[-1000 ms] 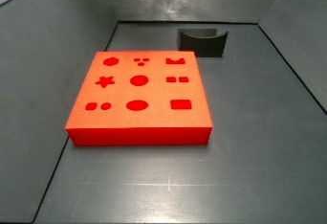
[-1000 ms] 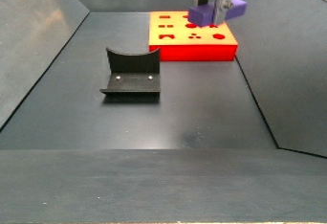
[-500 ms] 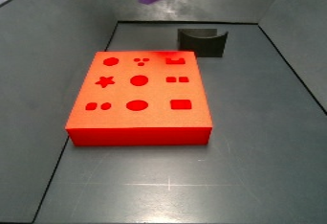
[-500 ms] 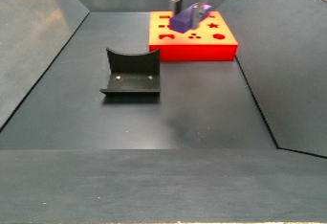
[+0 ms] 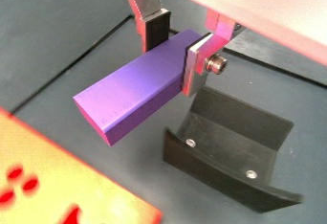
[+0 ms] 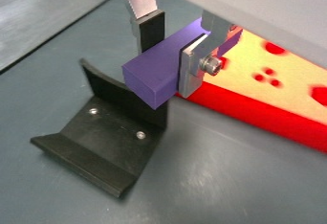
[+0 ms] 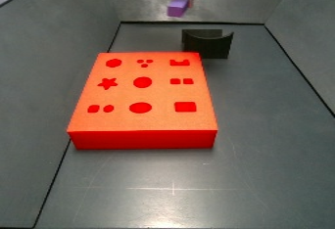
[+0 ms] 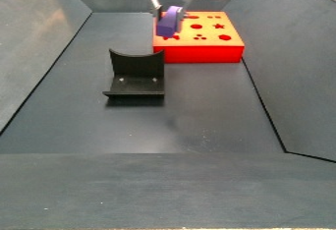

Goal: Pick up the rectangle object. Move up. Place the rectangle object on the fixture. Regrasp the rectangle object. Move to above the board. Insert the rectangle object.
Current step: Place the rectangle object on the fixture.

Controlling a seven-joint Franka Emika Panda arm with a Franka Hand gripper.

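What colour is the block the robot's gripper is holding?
Purple. The rectangle object is plain purple, clamped in the gripper above the floor; it shows best in a wrist view.

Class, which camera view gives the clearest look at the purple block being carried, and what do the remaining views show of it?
A wrist view: the rectangle object fills the middle of the frame, clamped around its middle by the hand, above the fixture. Another wrist view shows only its end face. Both side views show it small in the air.

A robot test cell: grey walled floor [image 8: 197, 116], a bolted fixture [image 8: 133, 75], a red board [image 7: 141, 96], the tool [image 5: 179, 44] above.
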